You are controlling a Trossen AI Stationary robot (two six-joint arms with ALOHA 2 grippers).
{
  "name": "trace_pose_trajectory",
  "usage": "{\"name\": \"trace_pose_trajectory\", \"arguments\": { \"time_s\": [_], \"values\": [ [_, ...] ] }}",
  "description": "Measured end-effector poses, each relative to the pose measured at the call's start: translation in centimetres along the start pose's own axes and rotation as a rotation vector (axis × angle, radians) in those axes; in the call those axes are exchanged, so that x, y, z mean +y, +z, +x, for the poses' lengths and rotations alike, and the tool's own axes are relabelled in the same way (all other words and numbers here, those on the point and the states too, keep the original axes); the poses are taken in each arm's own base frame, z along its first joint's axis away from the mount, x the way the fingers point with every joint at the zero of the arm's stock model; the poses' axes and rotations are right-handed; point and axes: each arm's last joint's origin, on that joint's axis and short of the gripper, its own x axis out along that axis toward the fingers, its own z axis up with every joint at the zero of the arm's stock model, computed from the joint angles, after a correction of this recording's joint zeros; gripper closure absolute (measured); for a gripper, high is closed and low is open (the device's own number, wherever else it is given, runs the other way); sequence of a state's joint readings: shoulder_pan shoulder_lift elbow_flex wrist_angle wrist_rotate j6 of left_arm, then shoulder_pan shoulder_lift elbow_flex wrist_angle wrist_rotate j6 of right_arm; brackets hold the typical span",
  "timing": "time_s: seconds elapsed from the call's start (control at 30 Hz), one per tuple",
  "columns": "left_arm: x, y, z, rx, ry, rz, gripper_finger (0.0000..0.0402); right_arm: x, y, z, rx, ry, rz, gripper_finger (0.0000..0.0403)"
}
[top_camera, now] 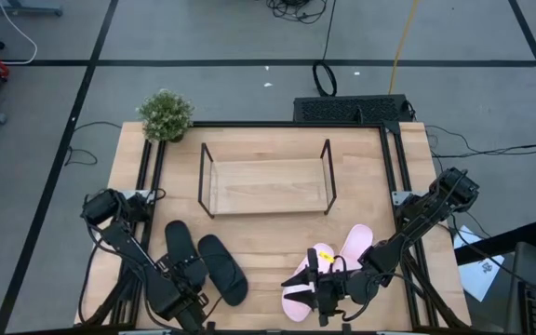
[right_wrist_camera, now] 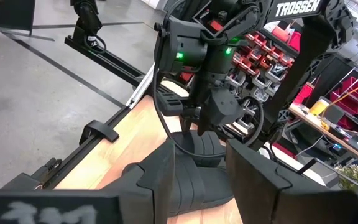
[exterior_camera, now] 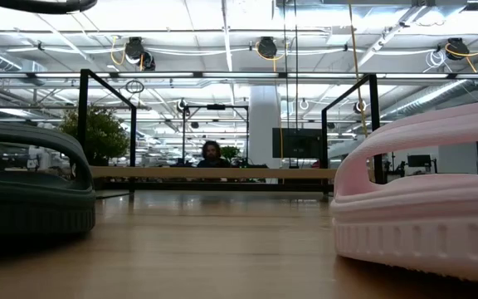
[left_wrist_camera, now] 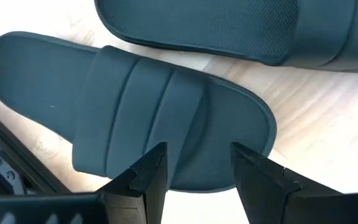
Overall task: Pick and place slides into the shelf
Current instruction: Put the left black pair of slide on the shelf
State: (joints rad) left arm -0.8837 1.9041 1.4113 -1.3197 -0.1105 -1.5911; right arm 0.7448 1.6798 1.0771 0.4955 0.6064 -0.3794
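Observation:
Two black slides lie sole-down on the table's near left, one [top_camera: 182,253] beside the other [top_camera: 223,270]. My left gripper [top_camera: 192,302] [left_wrist_camera: 197,162] hangs open over the near end [left_wrist_camera: 229,134] of the left black slide, fingers pointing down at its left edge; I see no touch. The two pink slides [top_camera: 298,290] [top_camera: 355,244] lie near right. My right gripper [top_camera: 313,277] [right_wrist_camera: 201,162] is open above the nearer pink slide and points level toward the table's left. The wire shelf [top_camera: 266,177] stands in the middle.
A potted plant [top_camera: 166,114] sits at the far left corner. A dark box [top_camera: 352,109] stands at the far edge. Black rails [top_camera: 391,177] frame the table. In the low view a black slide [exterior_camera: 23,195] and a pink slide [exterior_camera: 426,212] flank bare wood before the shelf.

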Motion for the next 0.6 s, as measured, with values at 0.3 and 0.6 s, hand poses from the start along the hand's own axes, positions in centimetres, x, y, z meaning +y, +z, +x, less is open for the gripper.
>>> {"name": "trace_pose_trajectory", "arguments": {
  "time_s": [0.3, 0.6],
  "values": [
    [-0.1, -0.1, 0.4, -0.002, 0.013, -0.001, 0.0231, 0.0, 0.0, 0.0, 0.002, 0.001, -0.002, 0.0268],
    [-0.6, -0.5, 1.4, 0.014, 0.051, 0.011, 0.0232, 0.0, 0.0, 0.0, 0.002, 0.001, -0.002, 0.0268]
  ]
}}
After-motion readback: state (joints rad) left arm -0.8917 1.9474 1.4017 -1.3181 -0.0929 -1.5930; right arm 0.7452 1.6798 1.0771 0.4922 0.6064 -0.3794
